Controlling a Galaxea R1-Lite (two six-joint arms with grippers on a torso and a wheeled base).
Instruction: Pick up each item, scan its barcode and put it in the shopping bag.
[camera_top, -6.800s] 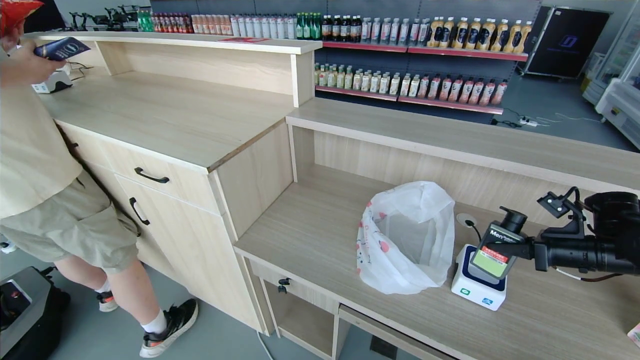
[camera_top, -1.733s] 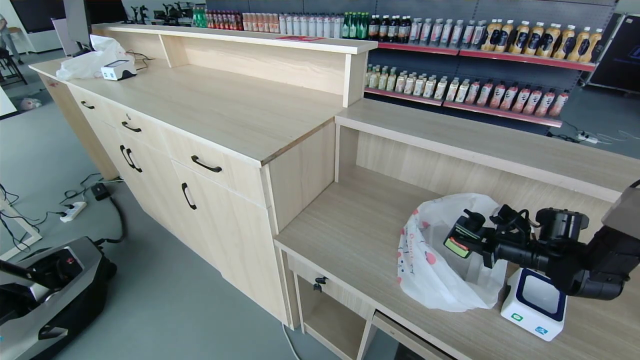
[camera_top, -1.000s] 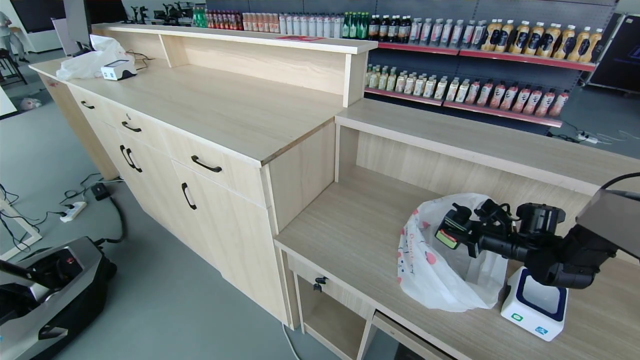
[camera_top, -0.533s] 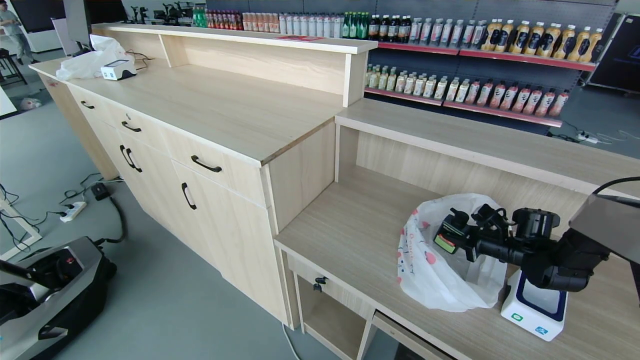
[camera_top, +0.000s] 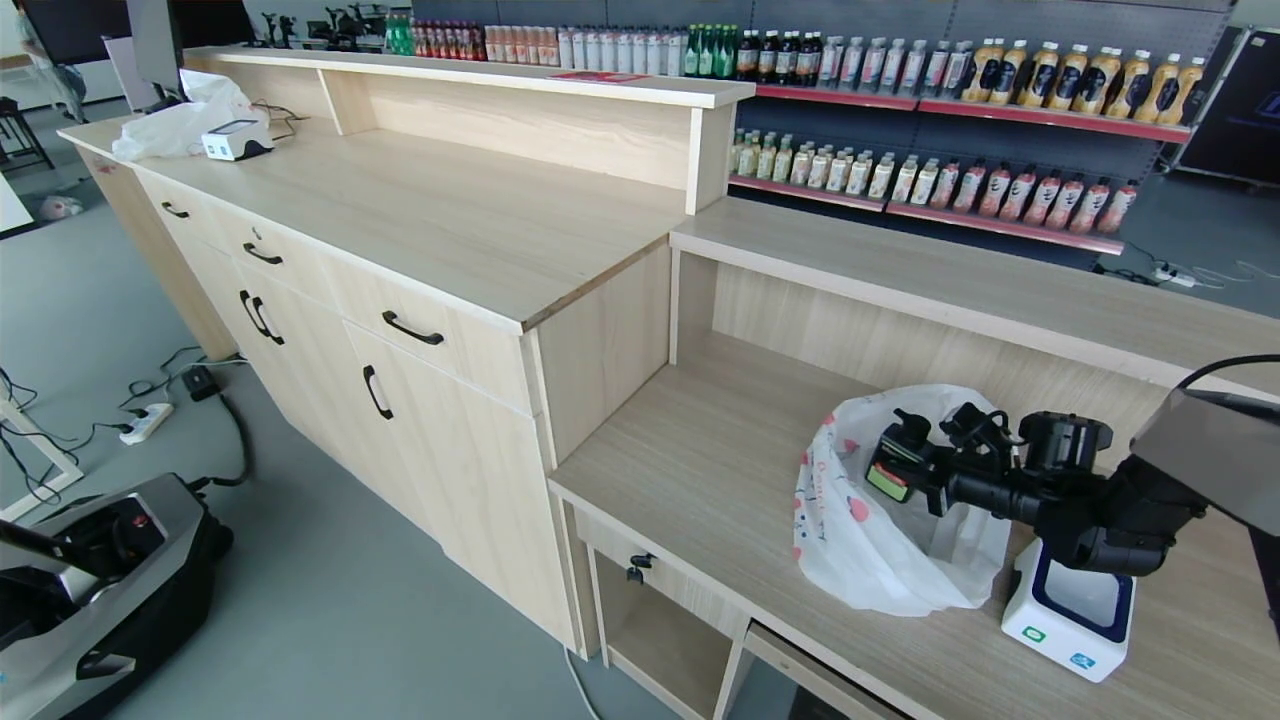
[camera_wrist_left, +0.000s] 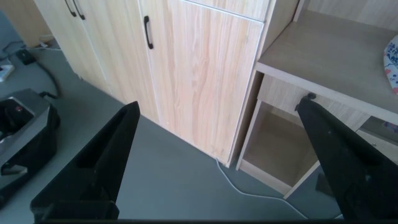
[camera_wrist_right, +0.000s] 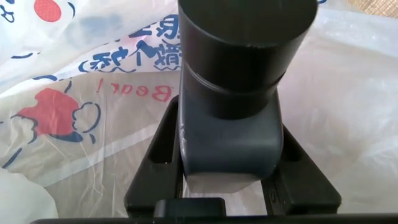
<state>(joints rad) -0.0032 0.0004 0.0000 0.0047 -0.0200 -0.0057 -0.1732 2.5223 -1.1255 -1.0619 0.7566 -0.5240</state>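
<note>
Shopping bag (camera_top: 870, 560): white plastic with red print, standing on the lower worktop (camera_top: 700, 460), mouth open upward. Right pincer (camera_top: 925, 482) reaches in from the scanner side of the bag and is down inside the open mouth, clamped on a dark pump bottle (camera_top: 893, 468) with a green label. The bottle is tilted, its pump head towards the bag's far rim and its body below the rim; I cannot tell whether it touches the plastic. In the right wrist view the bottle (camera_wrist_right: 239, 81) sits gripped in the right pincer (camera_wrist_right: 230, 183), with the bag's printed plastic (camera_wrist_right: 93, 93) directly behind it. Scanner (camera_top: 1068, 620): a white box with a dark-framed window, on the worktop just beside the bag, under the right arm. Left pincer (camera_wrist_left: 217, 158): fingers (camera_wrist_left: 93, 168) spread wide and holding nothing, well apart from the bag and higher than the worktop that carries it, over the grey floor (camera_wrist_left: 161, 180) in front of the cabinet doors (camera_wrist_left: 199, 68). An edge of the bag (camera_wrist_left: 393, 59) shows at the margin of the left wrist view.
</note>
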